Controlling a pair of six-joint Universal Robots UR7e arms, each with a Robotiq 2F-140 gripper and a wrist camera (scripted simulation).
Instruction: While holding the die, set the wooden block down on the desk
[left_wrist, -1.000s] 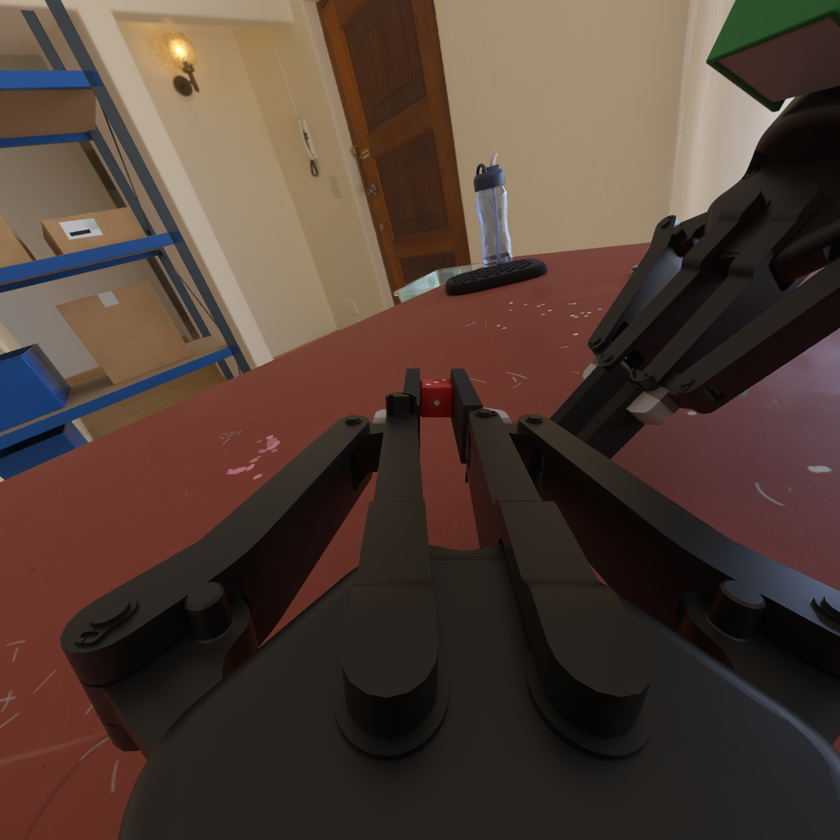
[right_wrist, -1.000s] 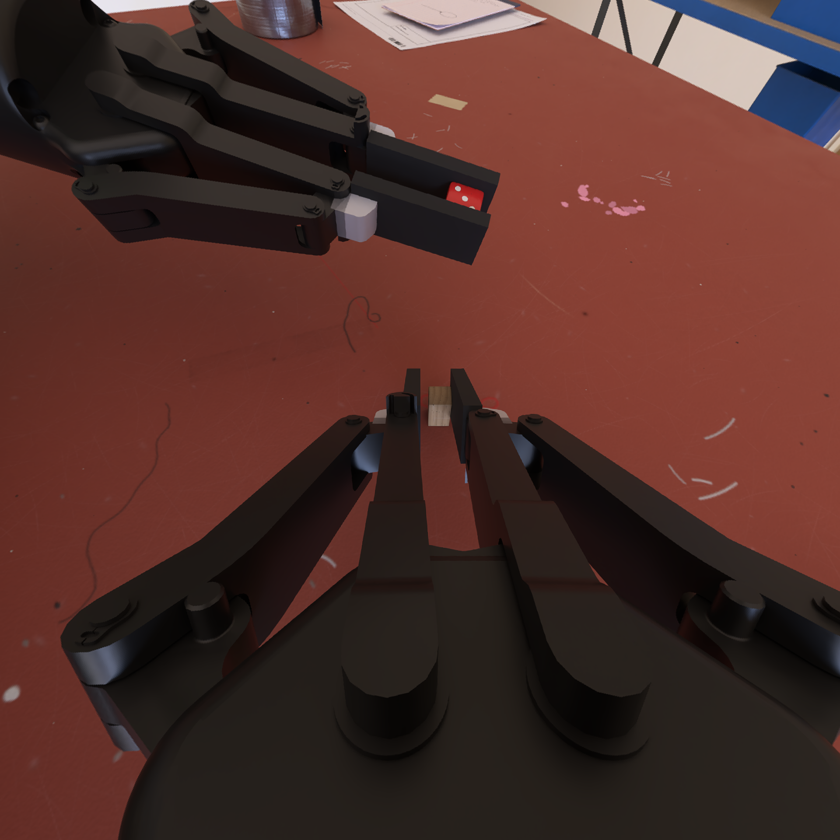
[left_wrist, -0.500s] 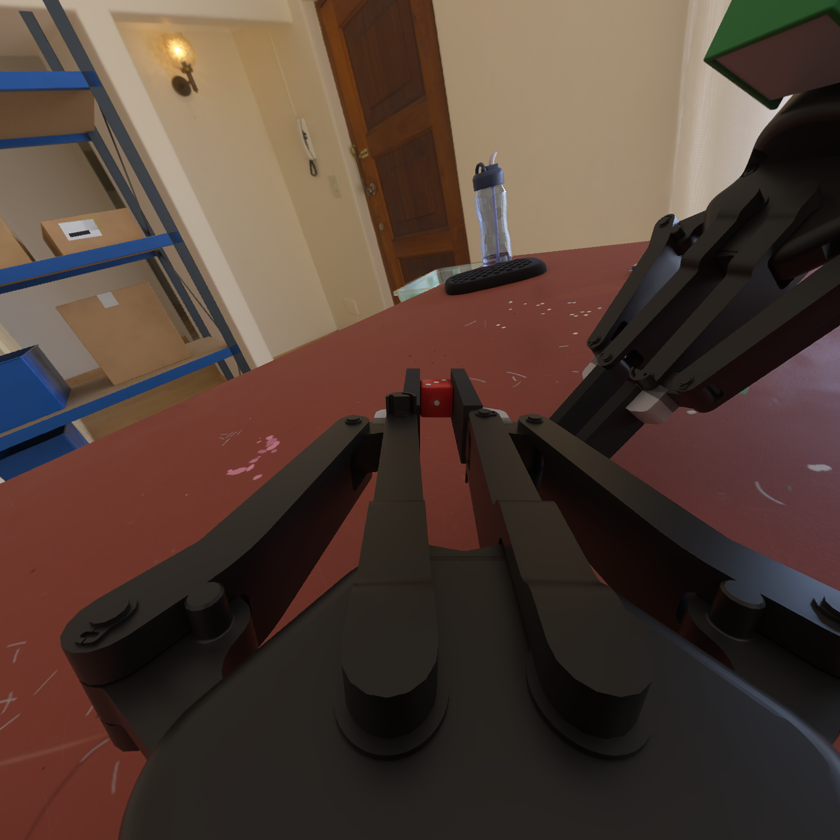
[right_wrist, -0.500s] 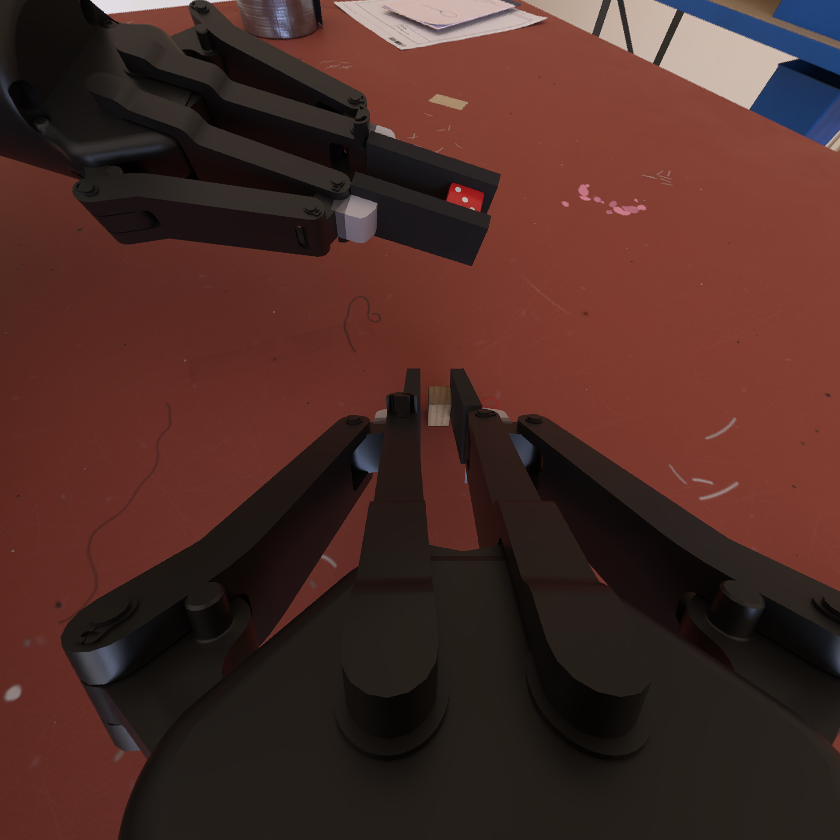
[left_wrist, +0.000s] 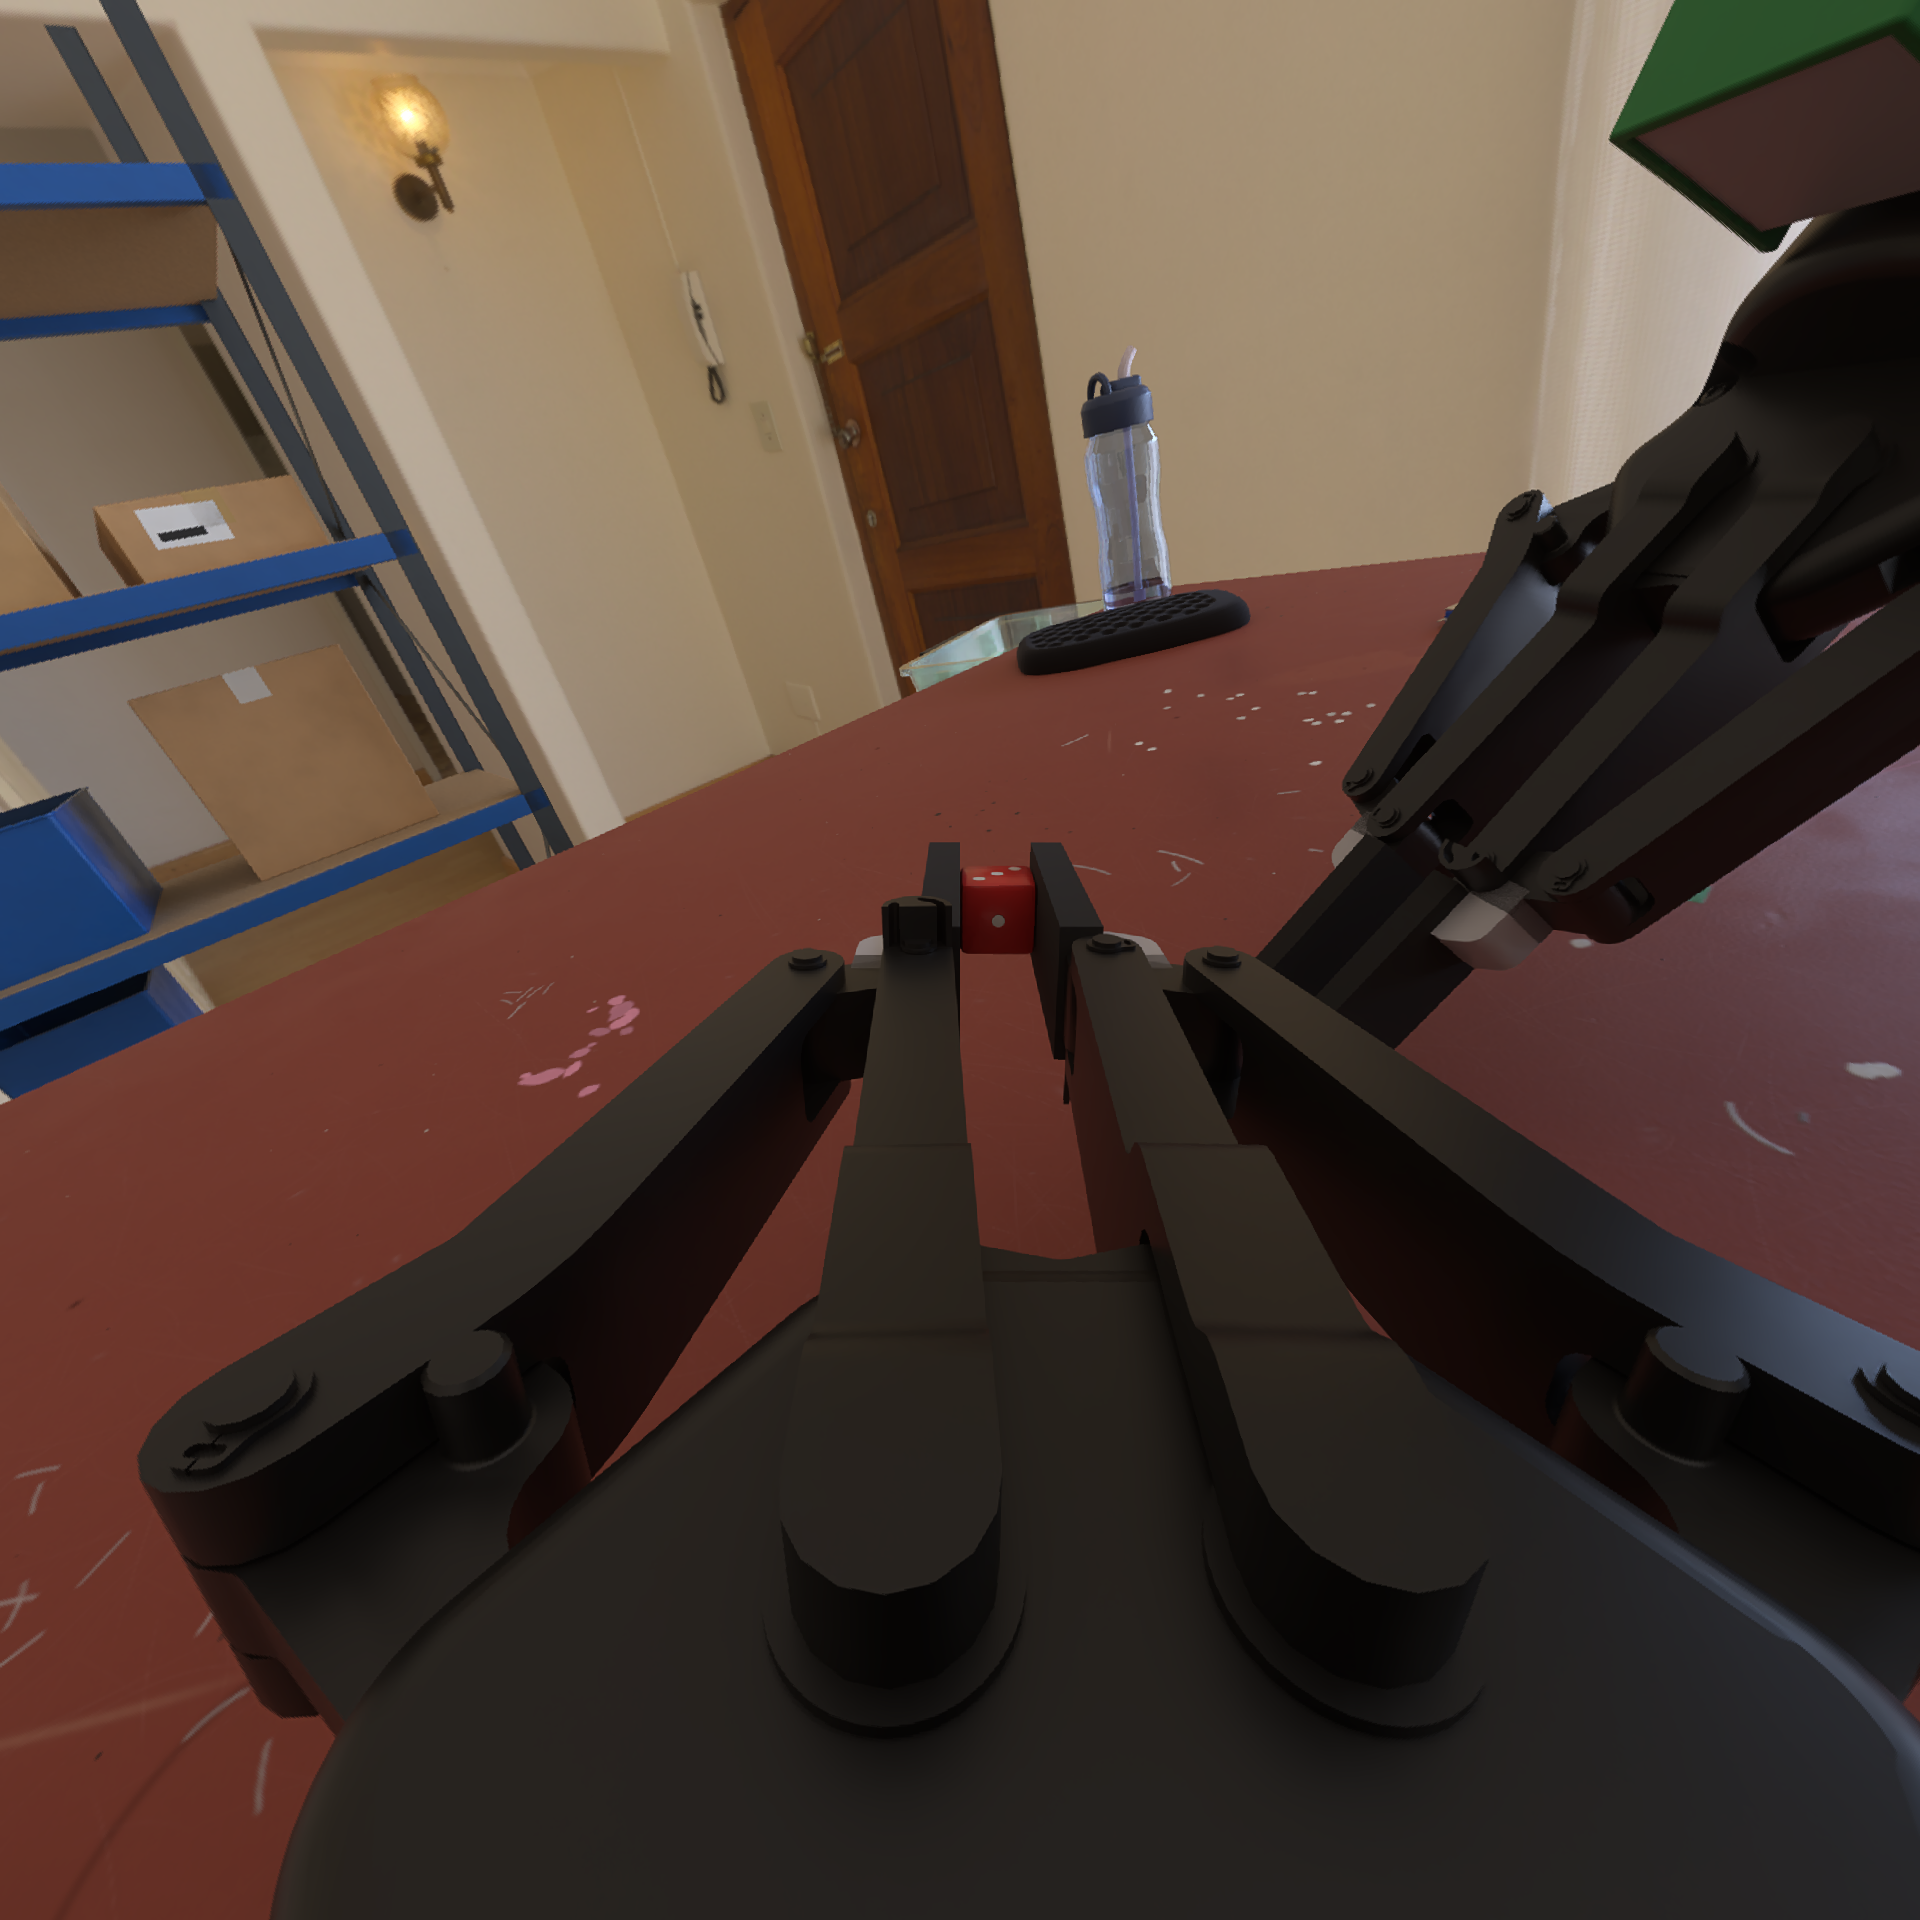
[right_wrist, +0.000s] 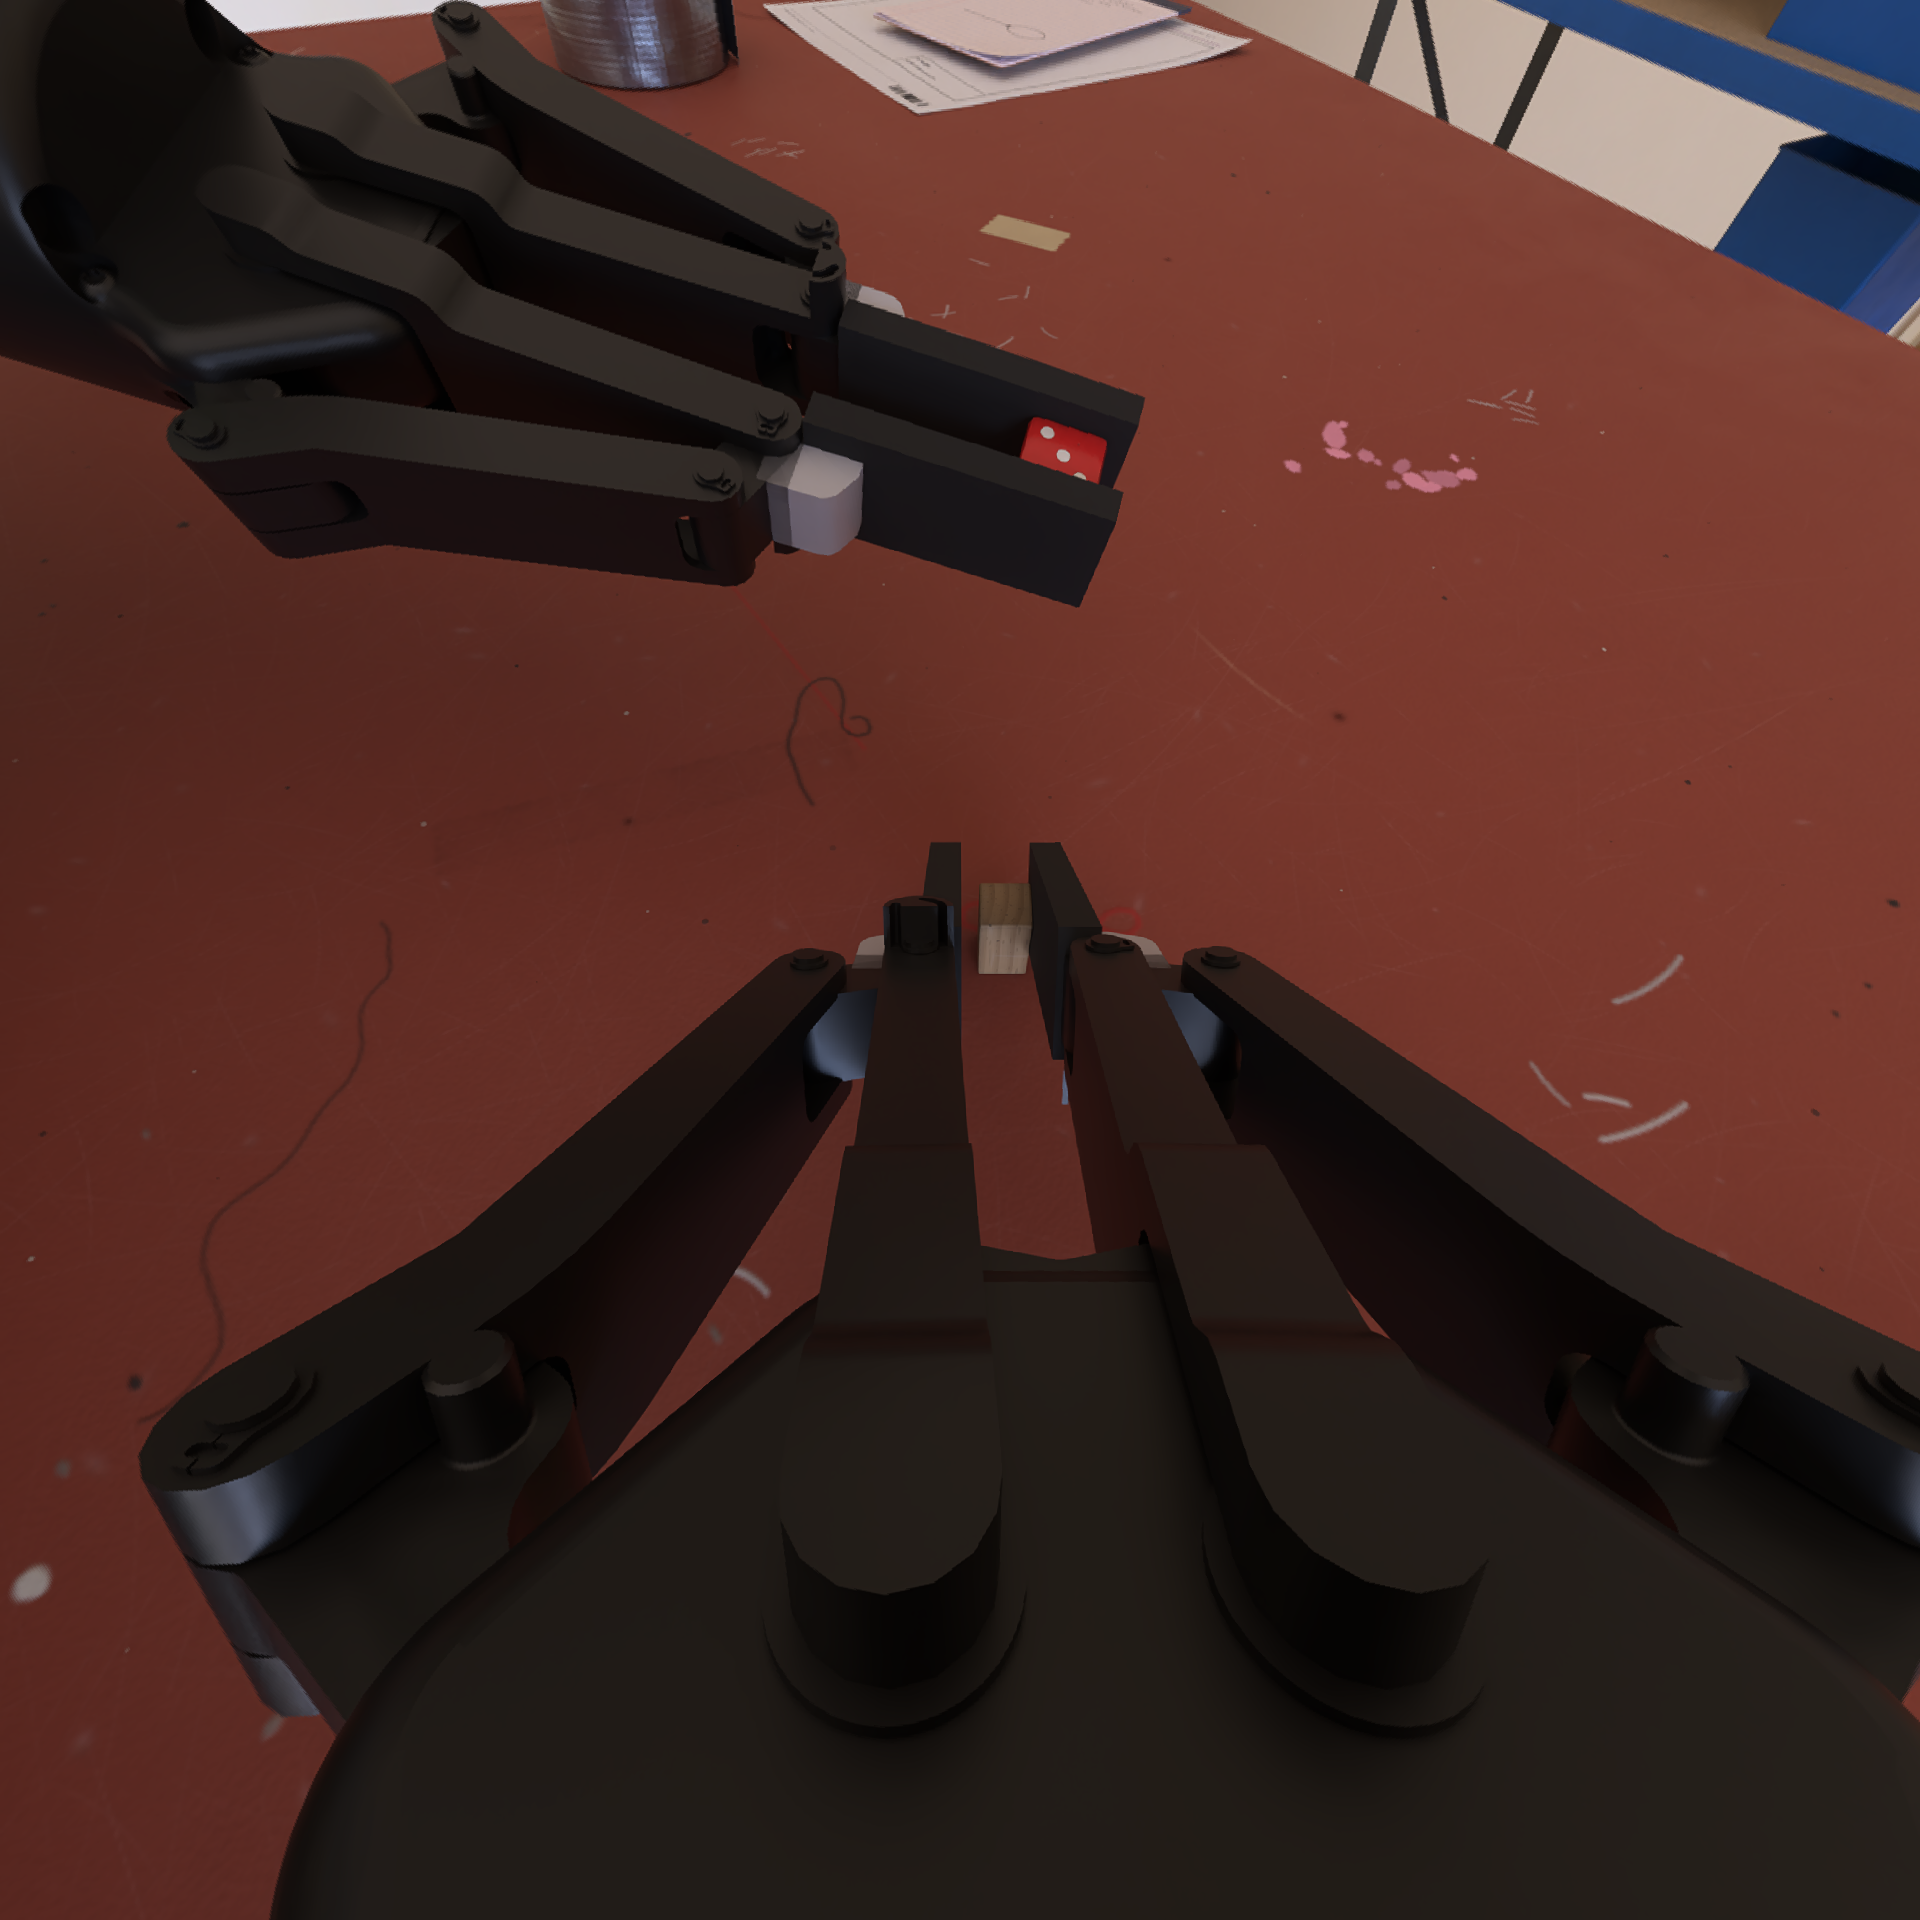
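Meanwhile the left end effector (left_wrist: 995, 902) is pinching the red die (left_wrist: 997, 910) above the worktop (right_wrist: 1455, 727), keeping it clear. The right end effector (right_wrist: 995, 902) is opening narrowly around the wooden block (right_wrist: 1004, 928), which seems to be resting on the worktop; a gap is showing at its left. Its long axis is unclear.

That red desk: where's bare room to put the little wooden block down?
Bare desk lies ahead of the right pincer holding the wooden block, bordered by pink specks. Crowded upper left: left pincer with die.
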